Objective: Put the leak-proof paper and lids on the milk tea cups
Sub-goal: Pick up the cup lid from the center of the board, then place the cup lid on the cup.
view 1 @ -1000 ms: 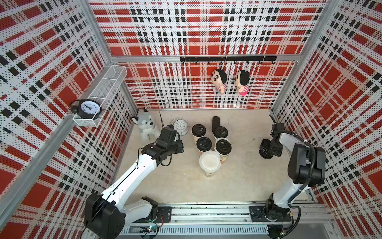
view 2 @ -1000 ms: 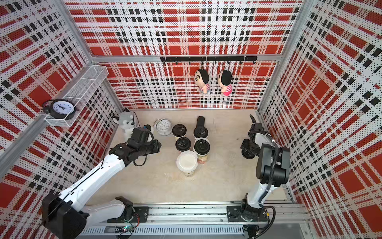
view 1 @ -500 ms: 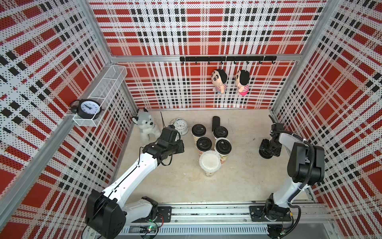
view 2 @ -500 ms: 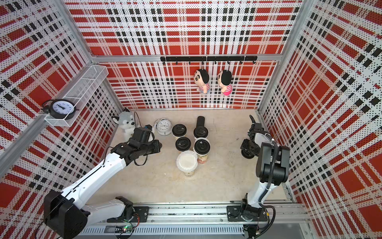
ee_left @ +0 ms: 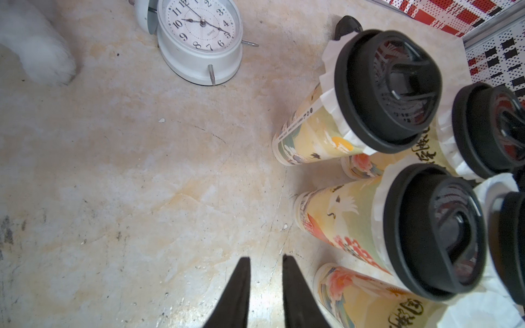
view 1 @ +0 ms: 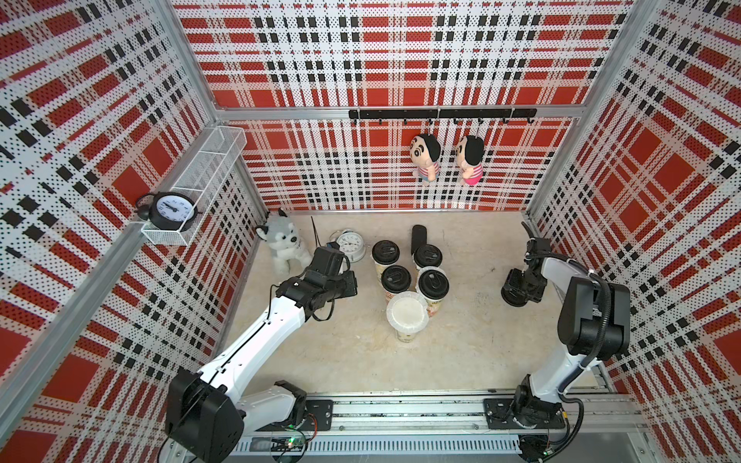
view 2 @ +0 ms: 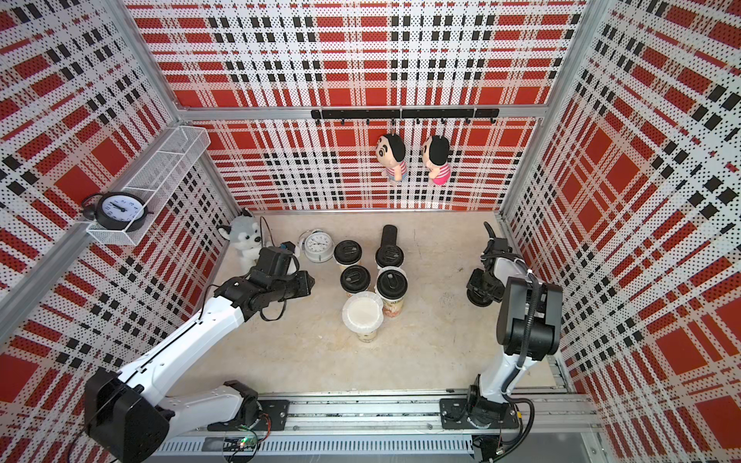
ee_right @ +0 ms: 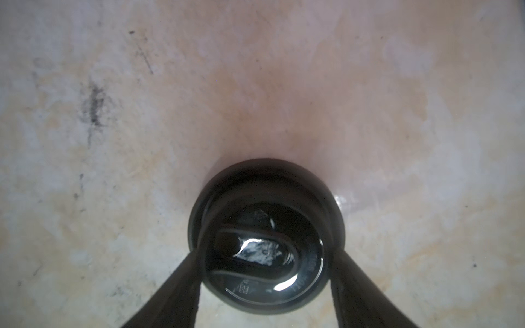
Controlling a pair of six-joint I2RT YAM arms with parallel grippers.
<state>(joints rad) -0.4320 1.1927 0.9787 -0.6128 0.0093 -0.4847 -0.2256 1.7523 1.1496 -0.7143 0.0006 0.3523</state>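
Five milk tea cups stand grouped mid-table. Four carry black lids (view 1: 396, 278) with leak-proof paper (ee_left: 331, 93) frilling out below the rims. The front cup (view 1: 407, 334) (view 2: 365, 334) has only a round sheet of paper (view 1: 407, 312) (view 2: 363, 312) on its mouth. My left gripper (view 1: 353, 282) (ee_left: 266, 259) hovers left of the cups, narrowly open with nothing between its fingers. My right gripper (view 1: 515, 290) (ee_right: 267, 252) is low at the right wall. Its fingers press both sides of a loose black lid (ee_right: 267, 215) lying on the table.
A white alarm clock (view 1: 350, 245) (ee_left: 199, 37) and a husky plush (view 1: 282, 244) stand behind the left gripper. A black cylinder (view 1: 418, 236) stands behind the cups. A wire shelf with a black clock (view 1: 170, 208) hangs on the left wall, and two dolls (view 1: 425, 158) on the back wall.
The right gripper's jaws have narrowed round the black lid. The left arm has hardly moved.
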